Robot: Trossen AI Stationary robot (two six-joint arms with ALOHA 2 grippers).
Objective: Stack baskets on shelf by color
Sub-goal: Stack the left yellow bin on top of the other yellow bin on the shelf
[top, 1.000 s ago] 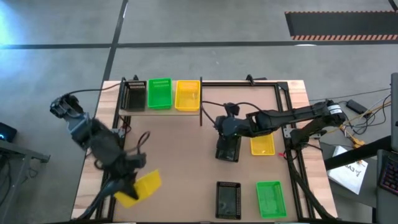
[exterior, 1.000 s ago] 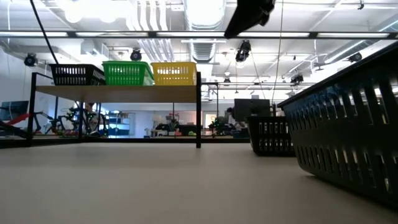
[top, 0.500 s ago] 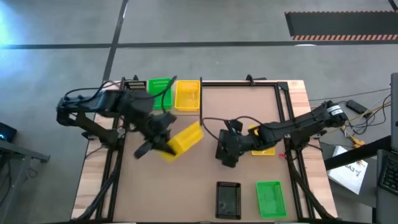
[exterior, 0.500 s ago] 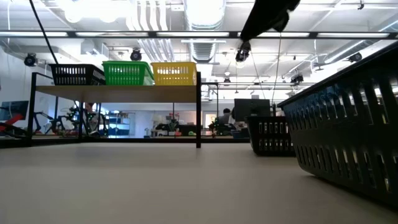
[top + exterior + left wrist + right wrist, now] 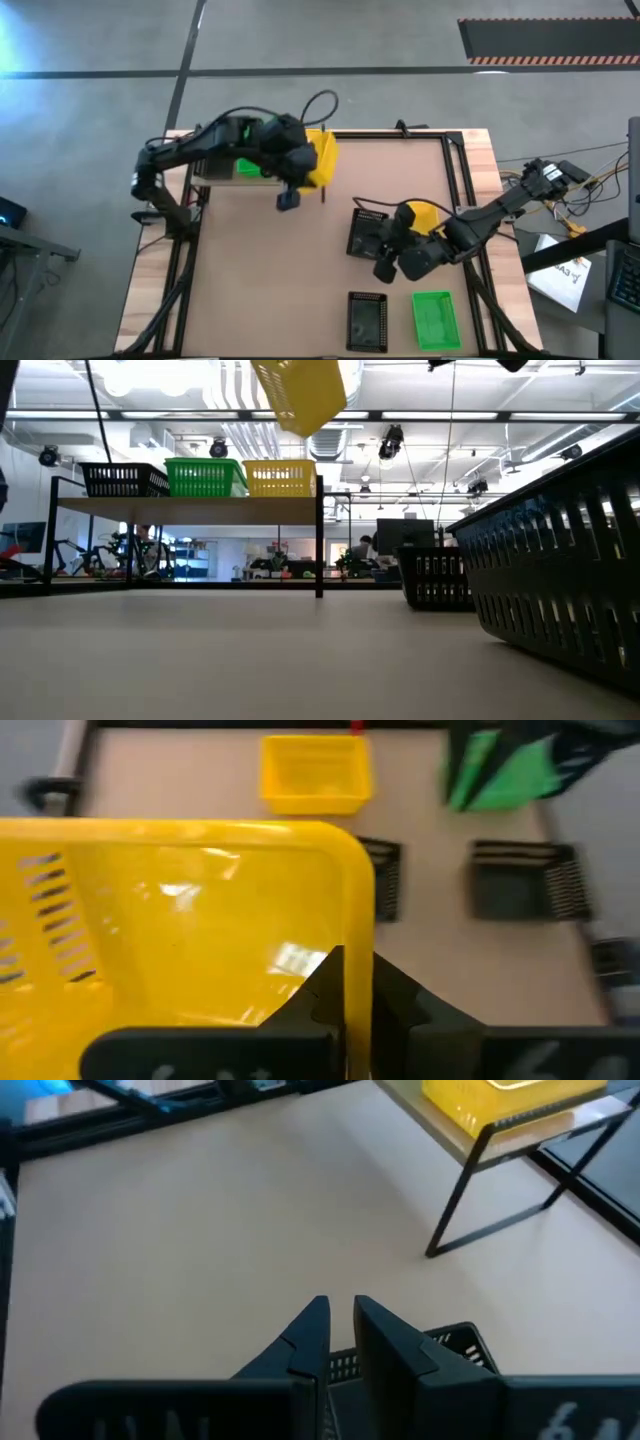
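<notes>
Above the shelf's (image 5: 210, 172) right end the left gripper (image 5: 345, 982) pinches a yellow basket's (image 5: 322, 160) rim — light, stiff mesh, best held there — while the right gripper (image 5: 340, 1335), near-closed, holds nothing.

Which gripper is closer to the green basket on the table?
Right. The right gripper hovers just up-left of the green basket; the left gripper is far off at the shelf.

A shelf (image 5: 215, 178) stands at the table's (image 5: 270, 290) far left with three baskets (image 5: 205, 477) side by side on it. The left gripper (image 5: 345, 1010) holds another basket (image 5: 180, 920) above the shelf's right end. Four more baskets (image 5: 432, 320) lie on the table's right half, near the right gripper (image 5: 340, 1335).
</notes>
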